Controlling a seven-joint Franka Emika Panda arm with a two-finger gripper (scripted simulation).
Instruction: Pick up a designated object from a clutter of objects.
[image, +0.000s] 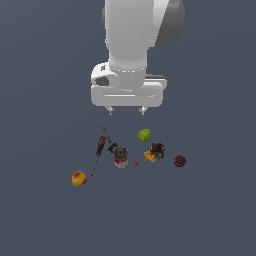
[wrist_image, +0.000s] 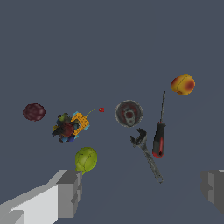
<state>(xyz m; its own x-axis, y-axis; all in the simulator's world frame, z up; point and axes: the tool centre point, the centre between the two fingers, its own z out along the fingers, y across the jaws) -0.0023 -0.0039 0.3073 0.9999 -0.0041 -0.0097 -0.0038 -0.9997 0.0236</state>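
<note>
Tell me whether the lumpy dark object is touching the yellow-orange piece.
Cannot tell. In the wrist view the lumpy dark object overlaps the yellow-orange piece with no gap showing; the exterior view shows them pressed together too, but too small to confirm real contact.

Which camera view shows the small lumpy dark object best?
The wrist view: there the lumpy dark object is larger, and its dark red patch shows, with the yellow-orange piece touching it. In the exterior view it is only a small dark blob beside that piece.
</note>
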